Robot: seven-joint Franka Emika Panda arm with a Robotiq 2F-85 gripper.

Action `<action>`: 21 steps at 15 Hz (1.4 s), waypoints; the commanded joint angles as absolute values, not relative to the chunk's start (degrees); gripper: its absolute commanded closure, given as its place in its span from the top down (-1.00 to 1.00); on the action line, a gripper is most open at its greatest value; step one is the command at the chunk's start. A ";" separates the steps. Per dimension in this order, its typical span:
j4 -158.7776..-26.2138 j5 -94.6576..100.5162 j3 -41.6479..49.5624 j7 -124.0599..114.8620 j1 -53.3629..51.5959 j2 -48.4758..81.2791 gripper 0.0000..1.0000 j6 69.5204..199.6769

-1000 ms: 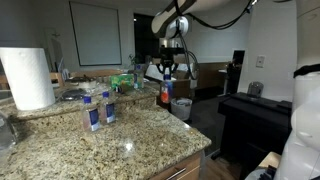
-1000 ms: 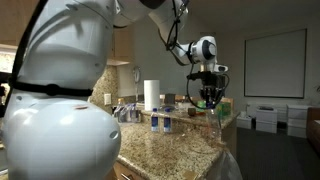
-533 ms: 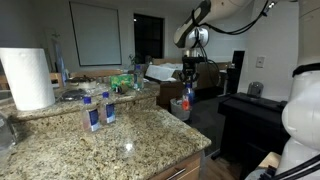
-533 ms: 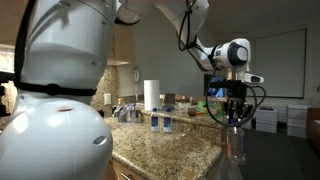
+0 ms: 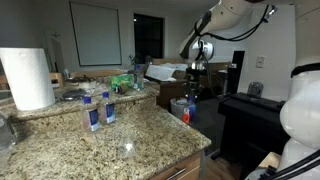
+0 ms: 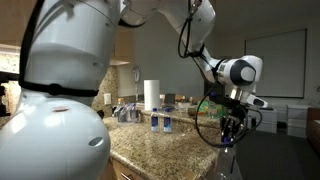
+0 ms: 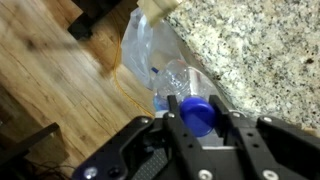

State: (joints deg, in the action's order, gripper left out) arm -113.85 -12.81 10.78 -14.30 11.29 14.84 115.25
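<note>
Where the end effector [image 7: 203,113] hangs just past the edge of the bench [image 7: 262,48], a clear plastic bottle [image 7: 178,82] is clamped between its fingers [image 7: 176,128] at the neck. The bottle's long axis runs straight down from the end effector: the blue cap [image 7: 197,112] points up toward the wrist and the base points at the wooden floor [image 7: 55,95] below. In the wrist view one looks along the bottle from its cap end, so its body appears short. The jaws are drawn in close, one finger on each side of the cap, and they touch nothing else. In an exterior view the end effector [image 5: 189,95] shows the bottle [image 5: 186,113] dangling beneath it, upright, with a reddish band on the body, off the bench and level with its front edge. In an exterior view from another place the end effector [image 6: 231,127] hangs beyond the bench corner; the bottle under it is faint there but can be made out. Directly beneath and just beyond the bottle lies a crumpled clear plastic bag [image 7: 140,45], close against the granite side of the bench. Well away from the end effector, back on the bench top, stand two small water bottles [image 5: 93,112] and, farther off, a paper towel roll [image 5: 27,78]. Only the bottle hangs between the end effector and the bag.
</note>
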 commanded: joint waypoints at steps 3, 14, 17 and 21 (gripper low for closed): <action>-117.86 -19.42 10.98 -14.71 12.19 16.23 -0.80 120.69; -120.99 -18.40 12.17 -19.88 11.39 20.55 -0.80 125.84; -121.52 -16.26 12.66 -21.65 10.52 21.01 -0.80 128.88; -121.78 -15.28 12.44 -21.82 9.97 21.26 -0.80 130.90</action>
State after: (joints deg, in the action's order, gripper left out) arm -120.44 -16.89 12.13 -20.09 10.93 21.72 128.65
